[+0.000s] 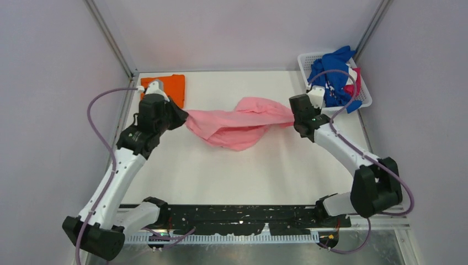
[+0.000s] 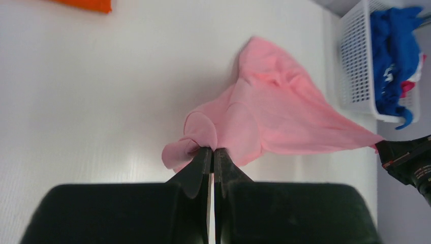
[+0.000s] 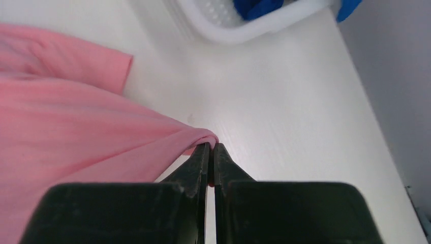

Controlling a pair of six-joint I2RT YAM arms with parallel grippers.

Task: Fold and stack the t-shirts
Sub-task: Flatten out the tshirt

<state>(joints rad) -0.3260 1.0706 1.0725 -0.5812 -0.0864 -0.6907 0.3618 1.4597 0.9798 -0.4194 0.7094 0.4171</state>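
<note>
Left claw (image 2: pixel 212 152): fingers together, clamped on one bunched end of the pink t-shirt (image 1: pixel 237 124). Right claw (image 3: pixel 211 147): pinched tight on the opposite end. The shirt is strung between the two claws, its middle sagging over the desk (image 1: pixel 221 176); contact with the desk unclear. Count: 1 orange t-shirt (image 1: pixel 174 88), flat at the far left corner, partly behind the left arm. Basket (image 1: pixel 307 59), far right: blue t-shirt (image 1: pixel 331 80) and magenta t-shirt (image 1: pixel 353 83) heaped, piece count unclear. White marks on the blue, unreadable

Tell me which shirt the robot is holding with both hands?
The pink t-shirt: it is pinched by the left gripper and right gripper. The orange t-shirt lies flat alone; the blue t-shirt sits in the basket.
</note>
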